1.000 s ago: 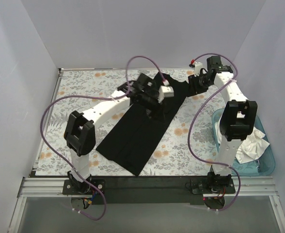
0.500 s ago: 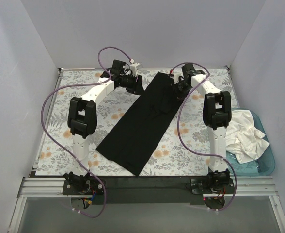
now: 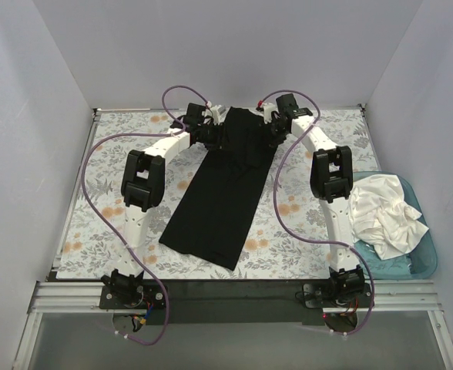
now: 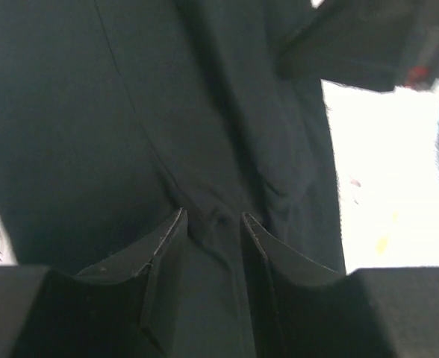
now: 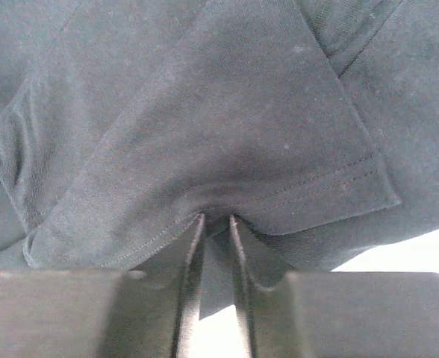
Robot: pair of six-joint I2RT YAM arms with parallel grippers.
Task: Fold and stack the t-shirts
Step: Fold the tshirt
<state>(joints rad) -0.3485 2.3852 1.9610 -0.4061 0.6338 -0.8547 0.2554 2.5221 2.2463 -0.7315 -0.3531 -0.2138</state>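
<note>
A black t-shirt (image 3: 223, 185) lies folded into a long strip down the middle of the floral cloth, its far end lifted. My left gripper (image 3: 217, 132) is still partly open over the far left edge of the black t-shirt (image 4: 204, 134). My right gripper (image 3: 268, 128) is shut on the far right corner, pinching a hemmed fold of the black t-shirt (image 5: 227, 134). White t-shirts (image 3: 384, 212) lie bunched in the tub at the right.
A grey-and-orange floral cloth sheet (image 3: 103, 200) covers the table. A teal plastic tub (image 3: 423, 262) stands at the right edge beside the right arm's base. Purple cables loop over both arms. White walls close in the back and sides.
Both grippers moved to the far end of the black t-shirt and the right one closed on it. The shirt's far end has been drawn narrower and up, and the strip now lies straighter.
</note>
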